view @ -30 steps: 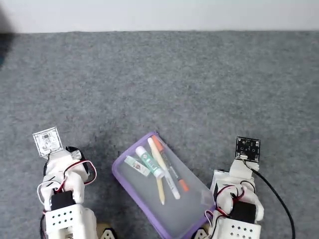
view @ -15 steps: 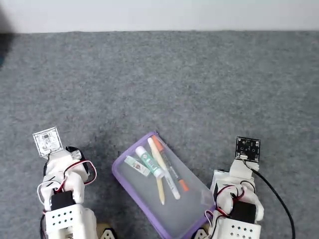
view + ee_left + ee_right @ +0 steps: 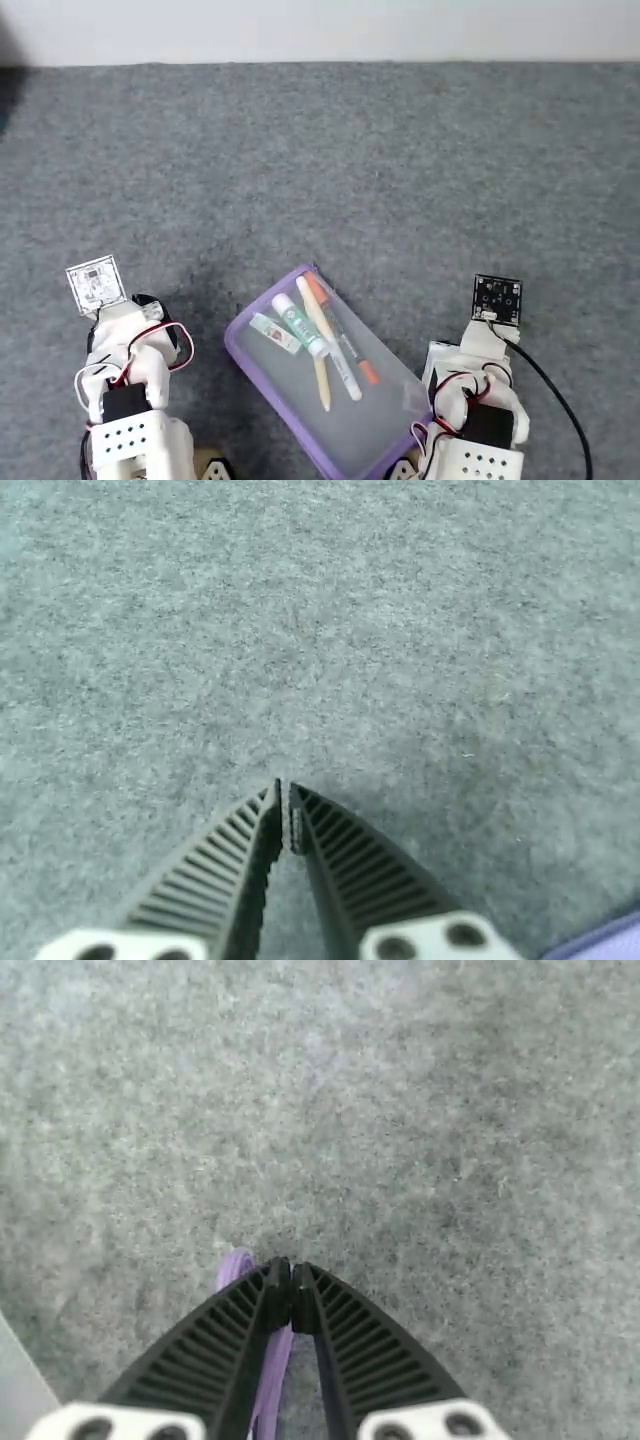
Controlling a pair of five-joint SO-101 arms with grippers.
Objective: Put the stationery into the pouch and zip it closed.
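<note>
Grey carpet [image 3: 320,170] covers the whole table, with a white wall along the far edge. Biggest thing on it is the clear pouch [image 3: 375,435] with purple trim, lying slanted between the two arms at the near edge. The left gripper [image 3: 284,815] and right gripper [image 3: 291,1295] are both clamped together on nothing, the right one just over the pouch's purple edge. Within the pouch outline sit a few pens [image 3: 340,350], a green-labelled glue stick [image 3: 300,325] and a small eraser [image 3: 273,332]. Can't tell if the zip's done up.
</note>
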